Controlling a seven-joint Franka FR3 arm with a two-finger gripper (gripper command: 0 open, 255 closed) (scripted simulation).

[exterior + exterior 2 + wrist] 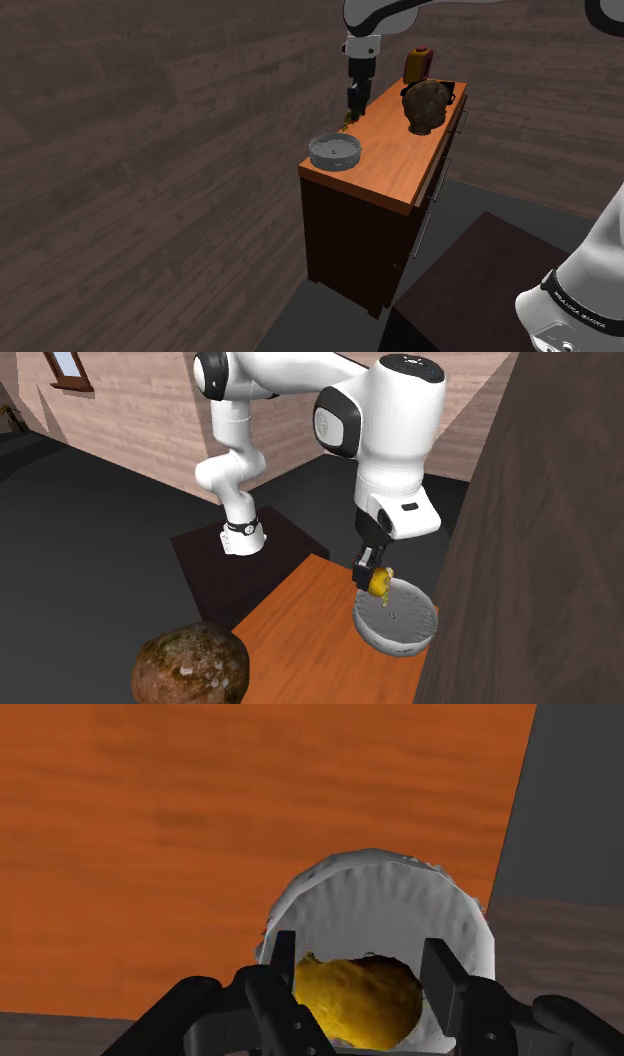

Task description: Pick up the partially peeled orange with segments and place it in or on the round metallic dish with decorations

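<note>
The orange (358,996) is a yellow-orange lump clasped between my two black fingers, and the gripper (360,979) is shut on it. It hangs in the air just above the near rim of the round grey dish (380,904). In the second exterior view the orange (379,583) sits under the gripper (372,578), over the edge of the dish (397,620). From the shoulder view the gripper (350,118) hovers just behind the dish (335,151) near the cabinet's left end.
The dish stands on an orange wooden cabinet top (400,150) close to its corner. A brown rough head-like lump (427,104) and a yellow-red object (418,65) stand at the far end. A wooden wall (150,150) rises beside the cabinet.
</note>
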